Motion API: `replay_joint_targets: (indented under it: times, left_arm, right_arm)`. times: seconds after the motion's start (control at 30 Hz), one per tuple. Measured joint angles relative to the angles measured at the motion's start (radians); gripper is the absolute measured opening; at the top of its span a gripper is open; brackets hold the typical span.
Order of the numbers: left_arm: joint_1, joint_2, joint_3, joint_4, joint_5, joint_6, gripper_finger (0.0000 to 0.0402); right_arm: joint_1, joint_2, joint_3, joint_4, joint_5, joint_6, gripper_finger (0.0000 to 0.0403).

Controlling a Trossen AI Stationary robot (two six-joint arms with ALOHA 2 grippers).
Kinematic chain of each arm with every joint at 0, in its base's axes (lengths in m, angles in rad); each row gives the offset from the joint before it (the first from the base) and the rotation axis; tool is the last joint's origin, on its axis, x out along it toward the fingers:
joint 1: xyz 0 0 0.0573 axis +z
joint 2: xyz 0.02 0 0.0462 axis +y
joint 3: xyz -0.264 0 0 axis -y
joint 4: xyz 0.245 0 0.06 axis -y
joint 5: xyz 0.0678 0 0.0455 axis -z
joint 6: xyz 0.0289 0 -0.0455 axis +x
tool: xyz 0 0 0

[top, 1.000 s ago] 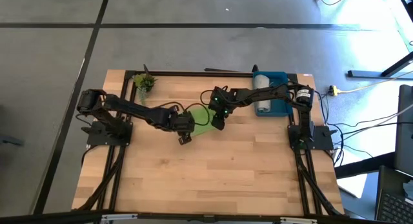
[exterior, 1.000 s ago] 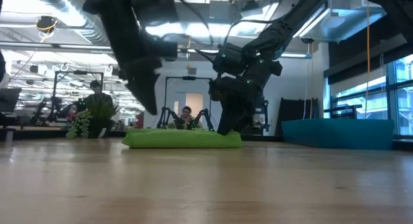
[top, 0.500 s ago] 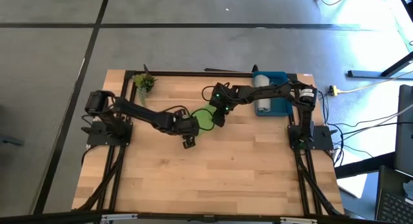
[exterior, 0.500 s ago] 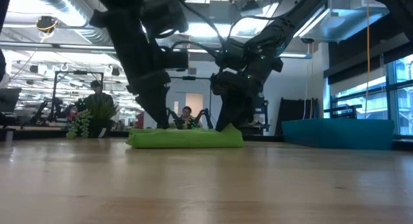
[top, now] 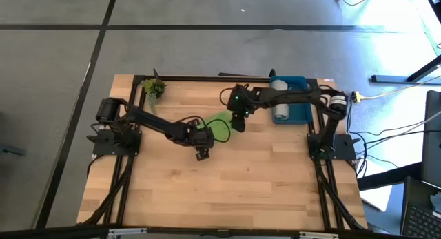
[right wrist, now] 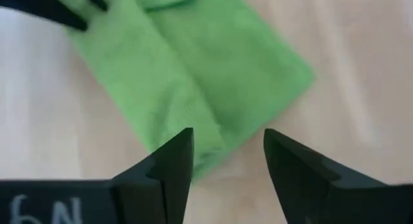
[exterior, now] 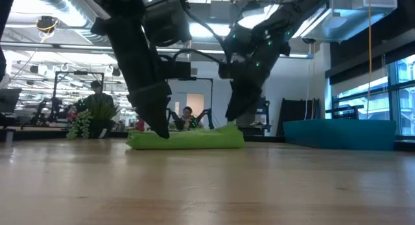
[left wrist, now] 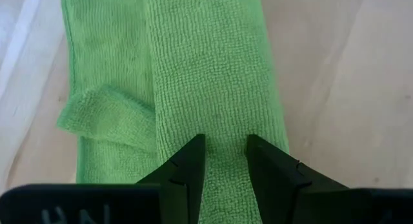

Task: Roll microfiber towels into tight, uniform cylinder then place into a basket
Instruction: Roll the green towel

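Judging by how things lie, the job looks about half done: 1 light grey towel (top: pixel 280 112) already sits rolled in the blue basket (top: pixel 298 83) at the far right of the table, while the green towel (top: pixel 219 125) lies folded into a long flat strip near the middle, not yet rolled and well apart from the basket. What is left, then, is to roll that strip tight and carry it across. The left gripper (top: pixel 201 151) is down at the strip's near end; in the left wrist view its 2 fingers (left wrist: pixel 182 169) stand a little apart with the green cloth under and between them (left wrist: pixel 226 153), touching or just above it — whether they truly pinch it cannot be told, though a small fold sticks out at one edge. The right gripper (top: pixel 239 122) is at the strip's far end; in the right wrist view (right wrist: pixel 224 161) its fingers are spread and the towel's end (right wrist: pixel 193 82) lies below them, apparently not gripped, so this hand seems empty. From table height the green strip (exterior: pixel 186 139) shows as a low, slightly puffed band with both arms coming down on it, one at each end. Counted: 2 towels — 1 grey, 1 green — 1 basket, 2 arms, and 1 small plant sprig (top: pixel 154 88) at the table's far left corner.
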State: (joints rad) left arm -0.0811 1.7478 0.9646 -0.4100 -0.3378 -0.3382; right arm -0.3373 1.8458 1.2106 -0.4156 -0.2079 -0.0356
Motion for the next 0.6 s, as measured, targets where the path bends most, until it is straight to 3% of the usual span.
replay_joint_targets:
  times: [0.1,0.43,0.6]
  left_arm:
    - [-0.008,-0.005,0.0,-0.002,-0.008,0.0,0.0105]
    - [-0.014,-0.063,-0.001,-0.034,-0.024,0.001,0.0105]
    - [-0.014,-0.124,0.0,-0.046,-0.027,0.001,0.0105]
  right_arm:
    - [0.016,-0.039,0.0,-0.003,0.065,-0.054,0.0188]
    - [0.151,-0.05,-0.043,0.025,0.068,-0.27,0.0188]
    - [0.187,-0.05,-0.117,0.222,0.068,-0.36,0.0188]
